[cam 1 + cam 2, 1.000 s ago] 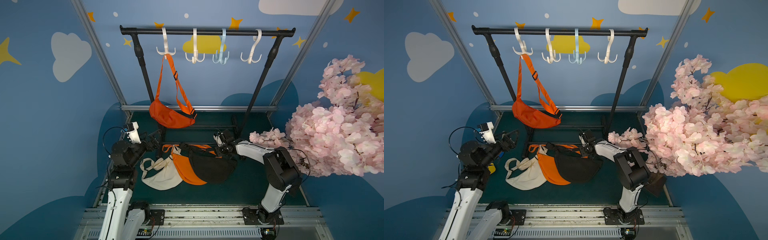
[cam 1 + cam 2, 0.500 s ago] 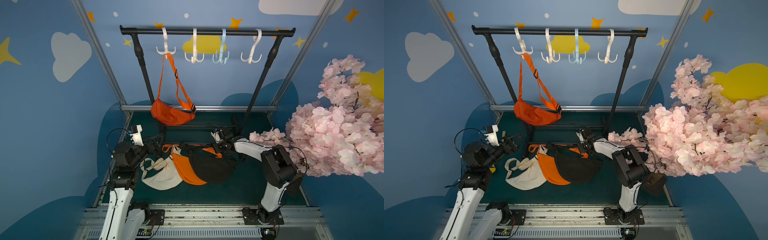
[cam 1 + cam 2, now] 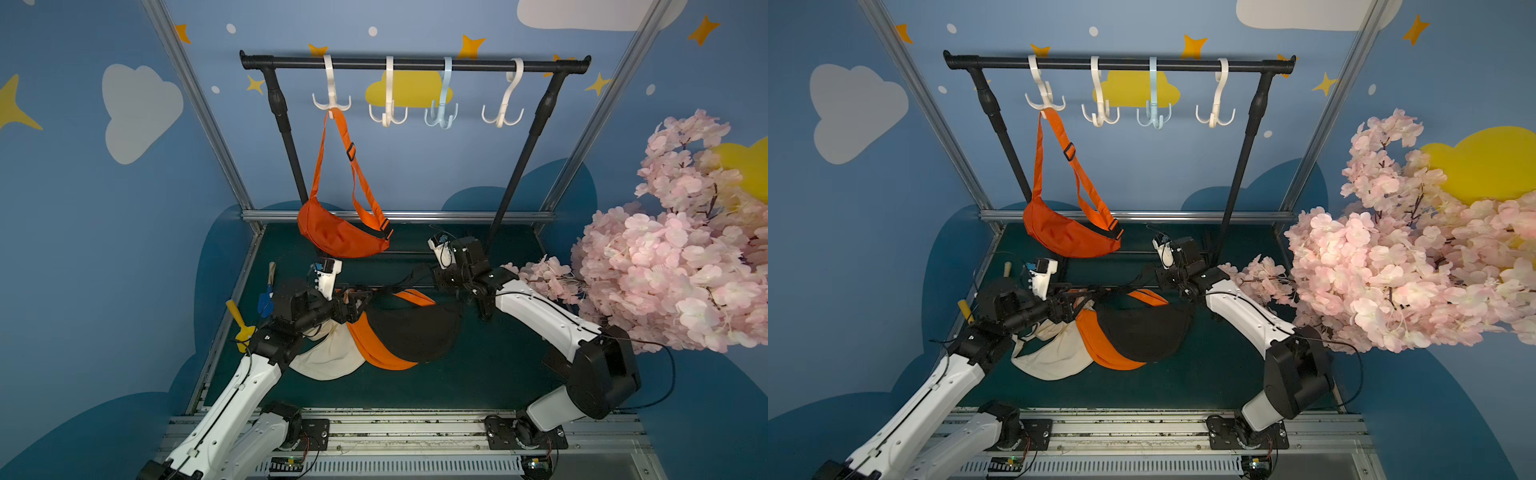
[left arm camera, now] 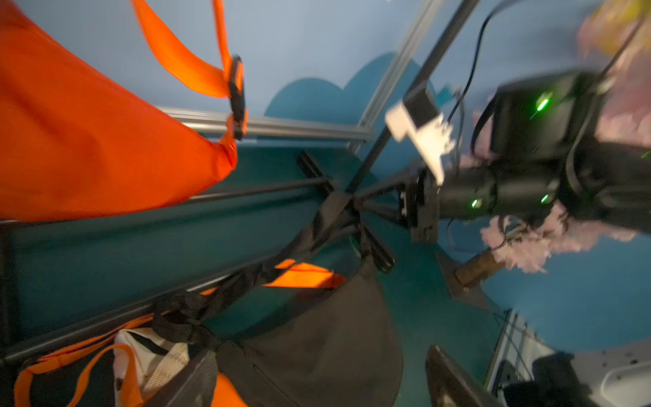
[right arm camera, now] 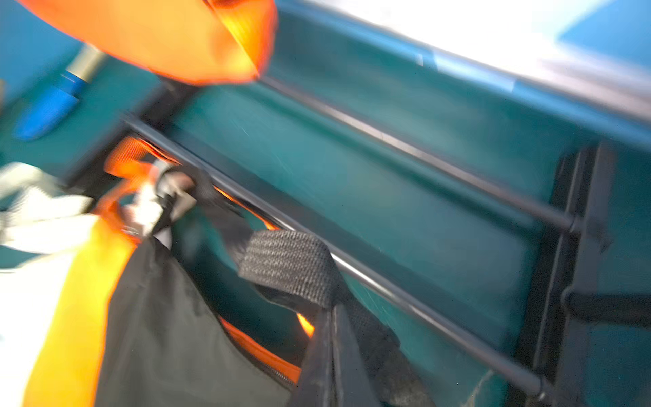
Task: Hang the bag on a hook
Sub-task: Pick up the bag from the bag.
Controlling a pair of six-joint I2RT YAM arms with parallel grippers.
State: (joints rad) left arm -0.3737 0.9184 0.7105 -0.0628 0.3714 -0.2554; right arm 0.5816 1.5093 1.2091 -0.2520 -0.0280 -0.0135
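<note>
Below the rack [image 3: 415,64], both top views show the black bag [image 3: 411,328] on the bench [image 3: 478,374] atop an orange bag [image 3: 386,359], six o'clock from the free hooks [image 3: 1100,114]. Right fingers [image 3: 434,277] pinch its strap [image 3: 401,283]; left fingers [image 3: 351,305] stand spread at nine o'clock. Left wrist view: strap crosses a base rail [image 4: 253,192]. Right wrist view: blurred. Lifting could snag it there.

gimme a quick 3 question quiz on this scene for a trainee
1. True or false: an orange bag already hangs from a hook on the rail.
2. How many other hooks on it are bare?
3. The right claw is shut on a strap. Whose? A cream bag, B black bag, C hanging orange bag.
Key: 1 true; 2 three; 3 B, the black bag.
</note>
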